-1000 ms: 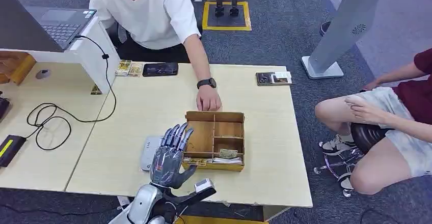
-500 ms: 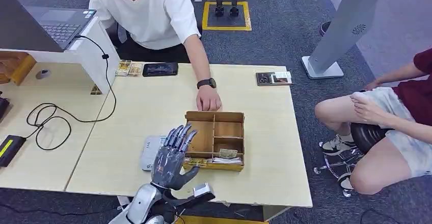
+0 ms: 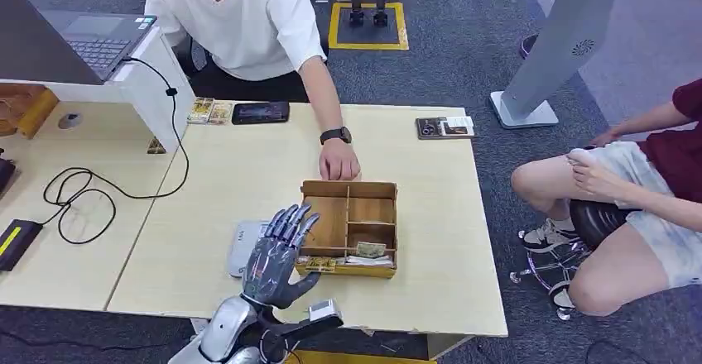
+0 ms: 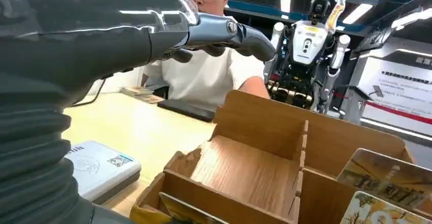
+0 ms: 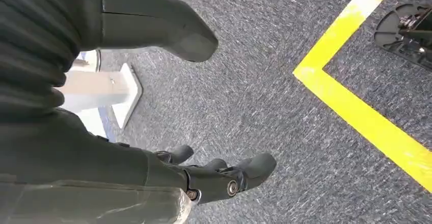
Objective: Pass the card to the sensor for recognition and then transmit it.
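Nothing done yet, judging by the scene — left hand [image 3: 277, 258] empty, fingers spread, poised above the table near the tray [image 3: 386, 190]. Cards [image 3: 317, 263] upright in the tray's near slot, just beside the fingertips. Sensor [image 3: 241, 246] flat below the fingers. Right hand [image 5: 214, 175] hanging, loosely open, empty. Ahead of the fingers, beyond the tray — a person's hand [image 3: 338, 162], possibly in the way.

On the table there is one wooden box [image 3: 348, 227] with four compartments, one grey card reader [image 3: 242, 246], one black phone [image 3: 260, 112] and one laptop [image 3: 99, 40]. Two people sit near it. One robot hand [image 3: 278, 256] is above the table, and one other robot [image 4: 307, 56] stands behind.
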You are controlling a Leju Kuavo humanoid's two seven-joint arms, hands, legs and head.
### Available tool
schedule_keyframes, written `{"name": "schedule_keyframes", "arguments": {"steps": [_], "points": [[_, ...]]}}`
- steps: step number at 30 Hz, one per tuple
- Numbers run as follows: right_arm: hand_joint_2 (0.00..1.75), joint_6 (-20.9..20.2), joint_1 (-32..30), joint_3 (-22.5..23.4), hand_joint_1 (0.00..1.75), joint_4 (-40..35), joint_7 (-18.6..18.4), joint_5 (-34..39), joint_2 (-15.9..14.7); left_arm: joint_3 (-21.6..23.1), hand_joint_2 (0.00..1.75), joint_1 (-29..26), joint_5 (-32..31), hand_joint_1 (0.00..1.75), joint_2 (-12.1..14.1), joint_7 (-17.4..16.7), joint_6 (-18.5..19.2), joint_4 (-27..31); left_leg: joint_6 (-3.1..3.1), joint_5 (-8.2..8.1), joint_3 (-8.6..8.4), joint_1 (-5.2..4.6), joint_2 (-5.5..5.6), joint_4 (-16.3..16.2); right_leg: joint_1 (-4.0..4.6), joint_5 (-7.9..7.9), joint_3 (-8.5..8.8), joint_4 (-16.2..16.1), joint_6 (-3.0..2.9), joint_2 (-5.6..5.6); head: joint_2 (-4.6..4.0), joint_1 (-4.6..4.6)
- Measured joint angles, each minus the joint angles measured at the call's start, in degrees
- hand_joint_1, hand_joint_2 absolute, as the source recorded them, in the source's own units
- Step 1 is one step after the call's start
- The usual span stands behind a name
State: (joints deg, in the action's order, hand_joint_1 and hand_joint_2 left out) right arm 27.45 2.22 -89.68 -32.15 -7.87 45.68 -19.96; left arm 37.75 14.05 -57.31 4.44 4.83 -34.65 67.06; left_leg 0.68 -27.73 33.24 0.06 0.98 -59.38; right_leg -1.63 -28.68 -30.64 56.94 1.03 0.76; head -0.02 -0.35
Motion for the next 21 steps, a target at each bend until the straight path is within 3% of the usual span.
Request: {"name": "schedule_keyframes", "arguments": {"steps": [10,21], "points": [[1.75,-0.44,0.40,-0.02,0.00,0.70,-0.02,-0.15,0.11,0.57,1.75,0.48,1.38,0.00,0.07,0.22,1.75,-1.25,0.00,0.00,0.00,0.00,0.00,0.00,0.00,0.00,-0.01,0.00,0.00,0.00,0.00,0.02],[1.75,-1.53,0.84,0.00,0.00,1.73,0.11,-1.20,0.46,2.82,1.75,1.22,4.31,0.00,0.94,3.70,3.98,-2.41,0.00,0.00,0.01,0.00,0.00,0.00,0.00,0.00,0.00,0.00,0.00,0.00,0.00,0.02]]}}
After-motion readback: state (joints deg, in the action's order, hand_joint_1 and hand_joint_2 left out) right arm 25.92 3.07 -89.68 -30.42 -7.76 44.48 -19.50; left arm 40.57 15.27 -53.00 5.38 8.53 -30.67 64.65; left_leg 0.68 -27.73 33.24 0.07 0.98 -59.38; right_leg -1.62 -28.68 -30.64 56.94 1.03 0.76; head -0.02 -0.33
